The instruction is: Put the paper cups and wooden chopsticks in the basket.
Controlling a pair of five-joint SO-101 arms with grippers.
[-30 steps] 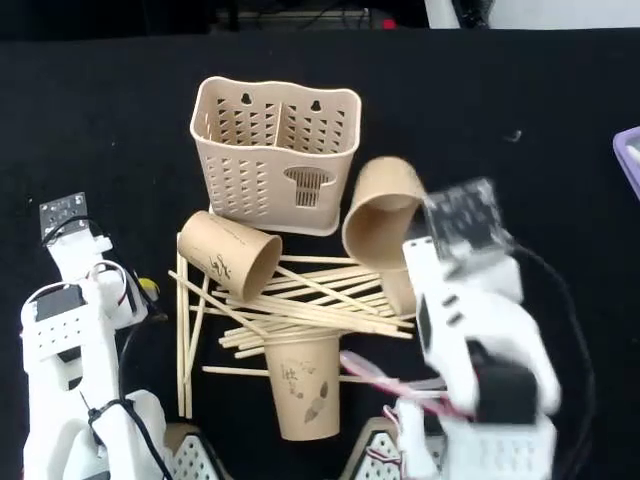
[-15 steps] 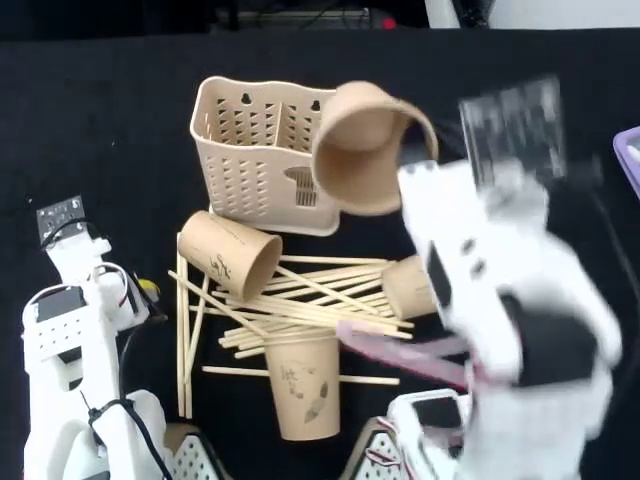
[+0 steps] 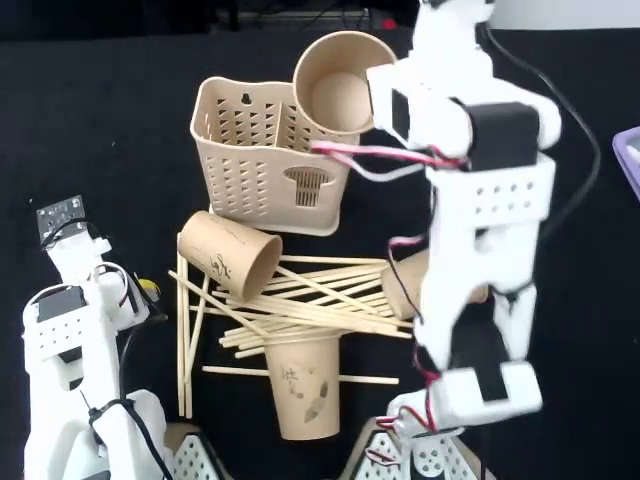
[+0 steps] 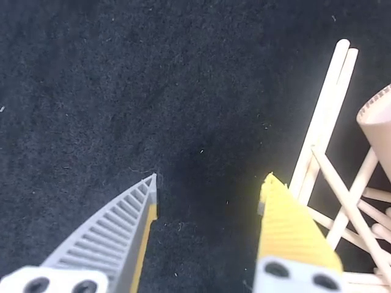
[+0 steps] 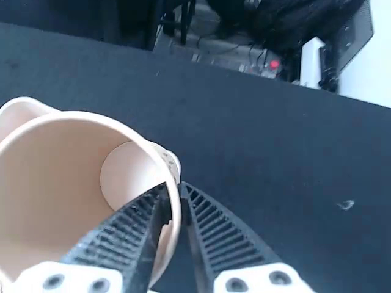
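Note:
My right gripper [image 5: 174, 194] is shut on the rim of a paper cup [image 5: 73, 189], one finger inside and one outside. In the high view this paper cup [image 3: 338, 82] hangs over the back right corner of the beige basket [image 3: 240, 170], mouth facing up. Three more cups lie on the black table: one on its side [image 3: 230, 252], one near the front [image 3: 303, 388], one [image 3: 410, 285] partly behind the right arm. Wooden chopsticks [image 3: 300, 305] lie scattered between them. My left gripper [image 4: 208, 189] stands open low over bare table beside the chopsticks [image 4: 324, 122].
A purple container edge [image 3: 629, 155] shows at the far right of the table. The right arm's body [image 3: 480, 230] stands tall over the right side of the pile. Dark table spreads to the left of the basket and behind it.
The right arm has lifted the cup from beside the chopstick pile and carried it back and left to above the basket's corner. The left arm has stayed still.

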